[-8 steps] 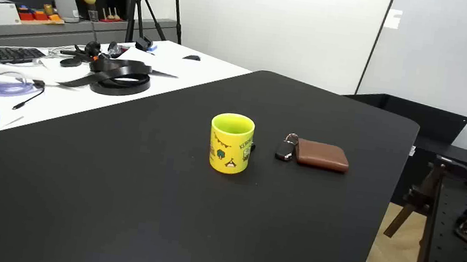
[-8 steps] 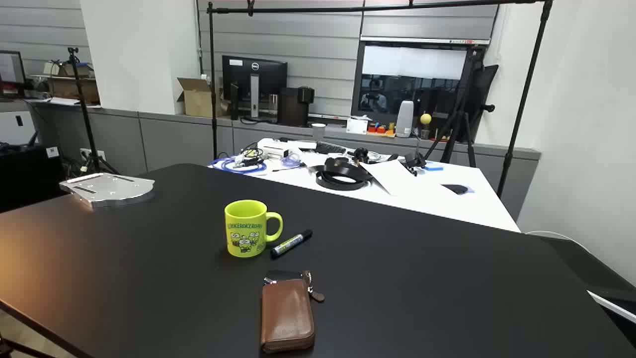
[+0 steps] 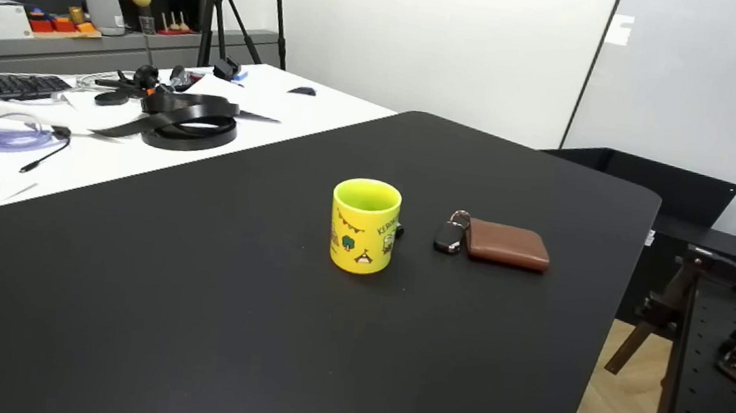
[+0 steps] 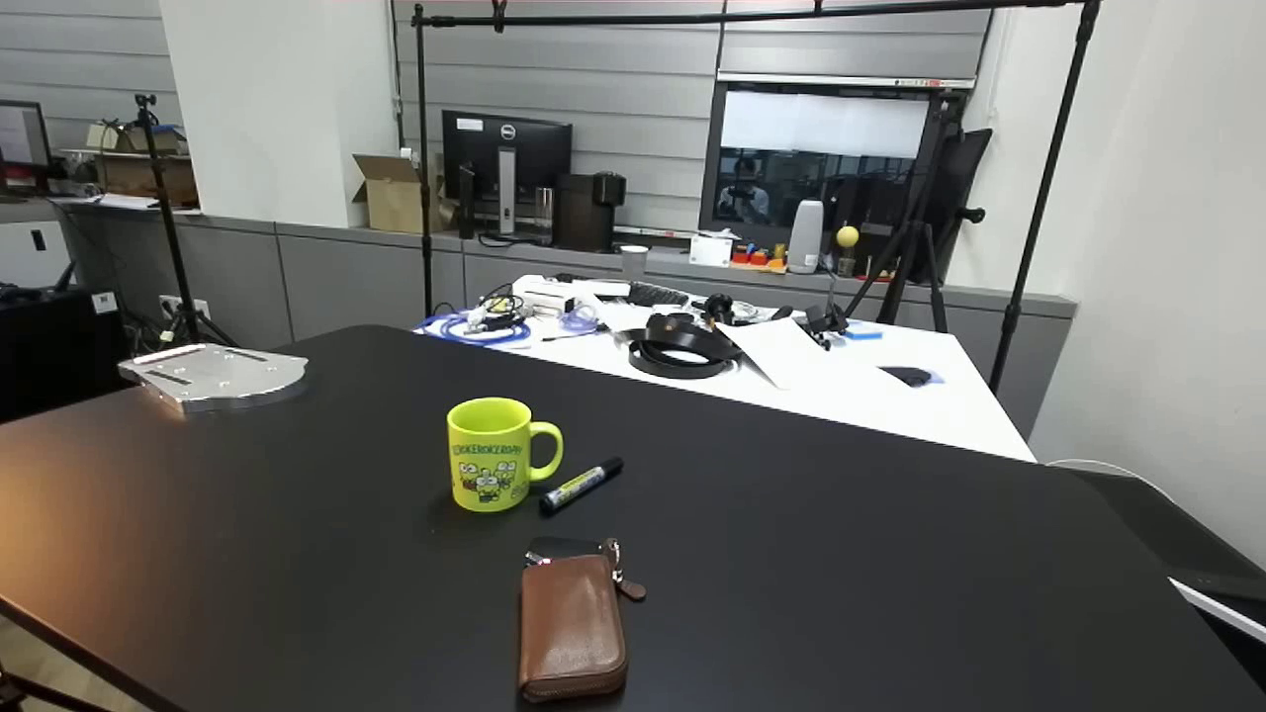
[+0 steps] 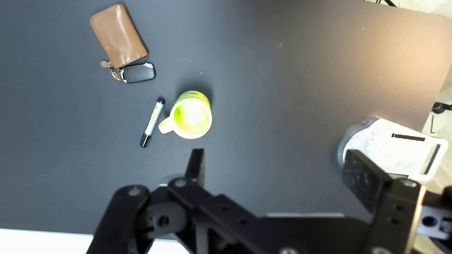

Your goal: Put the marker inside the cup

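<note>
The yellow cup (image 3: 356,240) stands upright on the black table; it also shows in an exterior view (image 4: 485,465) and in the wrist view (image 5: 192,118), its inside bare. The marker (image 4: 582,486), dark-capped with a pale label, lies on the table beside the cup's handle, apart from it. In the wrist view the marker (image 5: 152,121) lies left of the cup. In an exterior view only a dark end of the marker (image 3: 399,231) shows behind the cup. My gripper (image 5: 275,152) is open and empty above the table, its left finger just below the cup in the picture. Neither exterior view shows the gripper.
A brown wallet (image 4: 574,628) with a black key fob (image 5: 138,73) lies near the marker. A flat metal plate (image 4: 223,376) lies at the table's edge and shows beyond my right finger in the wrist view (image 5: 388,148). A white table (image 4: 841,405) with cables and belts adjoins.
</note>
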`<action>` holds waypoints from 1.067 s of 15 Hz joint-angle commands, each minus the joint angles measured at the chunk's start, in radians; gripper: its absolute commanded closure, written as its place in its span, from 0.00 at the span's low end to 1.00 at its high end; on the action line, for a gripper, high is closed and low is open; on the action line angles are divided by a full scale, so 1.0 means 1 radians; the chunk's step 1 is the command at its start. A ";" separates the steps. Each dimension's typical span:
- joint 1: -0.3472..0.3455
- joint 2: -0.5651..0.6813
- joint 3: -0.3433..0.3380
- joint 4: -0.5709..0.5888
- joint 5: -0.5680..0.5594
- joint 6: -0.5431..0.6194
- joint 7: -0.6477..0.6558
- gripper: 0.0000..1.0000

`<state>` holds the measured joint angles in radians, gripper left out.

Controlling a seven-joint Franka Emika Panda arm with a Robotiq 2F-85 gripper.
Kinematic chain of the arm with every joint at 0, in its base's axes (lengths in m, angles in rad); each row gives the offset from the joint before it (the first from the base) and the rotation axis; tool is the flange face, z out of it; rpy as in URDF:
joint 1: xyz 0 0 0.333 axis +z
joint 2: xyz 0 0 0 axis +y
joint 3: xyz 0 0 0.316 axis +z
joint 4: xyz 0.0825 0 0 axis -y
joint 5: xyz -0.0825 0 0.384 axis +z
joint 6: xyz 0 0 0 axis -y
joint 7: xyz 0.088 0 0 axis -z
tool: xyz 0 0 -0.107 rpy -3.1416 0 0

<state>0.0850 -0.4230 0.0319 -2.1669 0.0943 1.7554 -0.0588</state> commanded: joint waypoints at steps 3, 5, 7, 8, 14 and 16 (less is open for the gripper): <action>-0.005 0.001 0.004 0.002 0.002 -0.002 -0.001 0.00; -0.042 -0.004 0.005 -0.027 -0.047 0.095 0.050 0.00; -0.082 0.001 -0.008 -0.060 -0.107 0.210 0.070 0.00; -0.105 0.005 -0.022 -0.081 -0.130 0.268 0.074 0.00; -0.239 0.096 -0.084 -0.179 -0.220 0.522 0.153 0.00; -0.226 0.082 -0.094 -0.179 -0.200 0.508 0.095 0.00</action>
<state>-0.1538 -0.3400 -0.0510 -2.3484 -0.1013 2.2668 0.0333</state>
